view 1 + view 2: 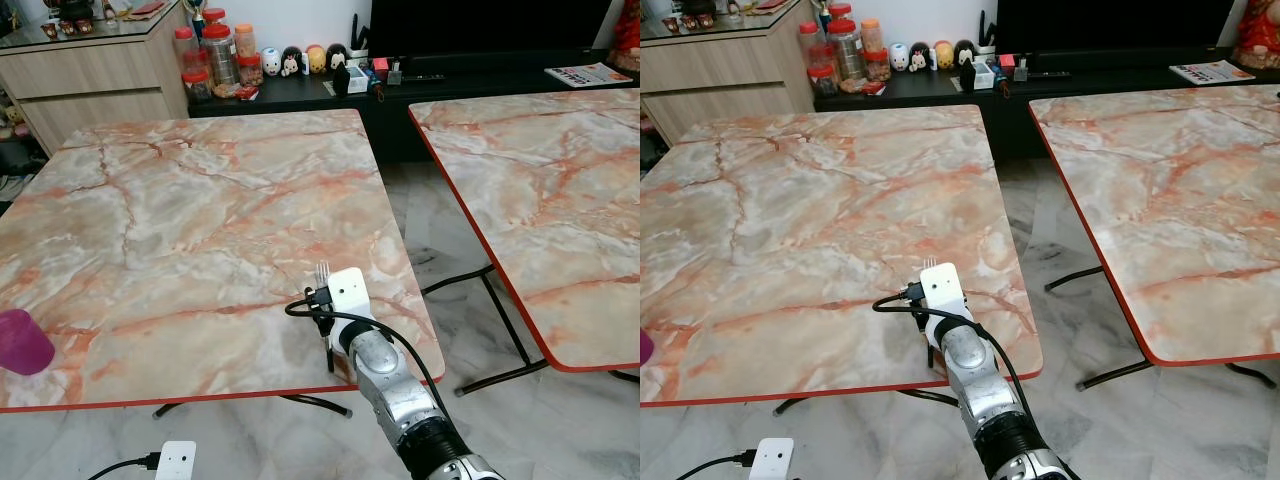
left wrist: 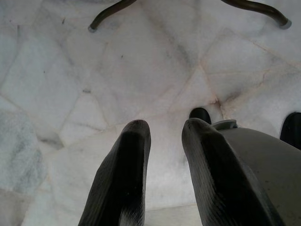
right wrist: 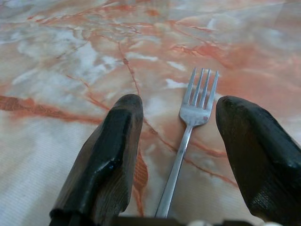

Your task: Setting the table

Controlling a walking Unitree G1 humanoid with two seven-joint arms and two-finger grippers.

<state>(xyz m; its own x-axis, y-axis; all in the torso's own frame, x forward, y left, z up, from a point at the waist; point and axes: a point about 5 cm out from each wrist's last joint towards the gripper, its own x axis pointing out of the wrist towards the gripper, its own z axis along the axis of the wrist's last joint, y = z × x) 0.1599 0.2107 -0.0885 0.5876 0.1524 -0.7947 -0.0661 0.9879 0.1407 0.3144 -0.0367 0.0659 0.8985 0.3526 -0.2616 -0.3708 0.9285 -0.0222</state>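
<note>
I have the right end effector (image 3: 181, 141) low over the near desk (image 1: 200, 200), close to that desk's front edge and toward its right-hand corner. The fork (image 3: 188, 141) lies flat on the marble directly between the 2 black fingers (image 3: 108, 160), which stand wide apart with clear desk showing on either side of the handle; neither finger touches it. From the head cameras I can only make out the tines (image 1: 322, 270) poking past the white wrist camera housing, pointing away from the front edge toward the middle of the desk.

The relation that matters to me: the fork's long axis runs almost straight along the fingers' own reach, handle toward the wrist and tines ahead, so the fingers bracket it across its narrow width. It sits a little nearer the far finger than the near one in the wrist view. I judge that this is either the moment just after laying it down or just before closing on it; I cannot say which.

The left end effector (image 2: 164, 141) hangs below desk height over the pale floor tiles (image 2: 70, 84), its 2 fingers slightly parted and holding nothing. A pink cup (image 1: 20, 342) stands at the desk's front left corner, well apart from the fork.
</note>
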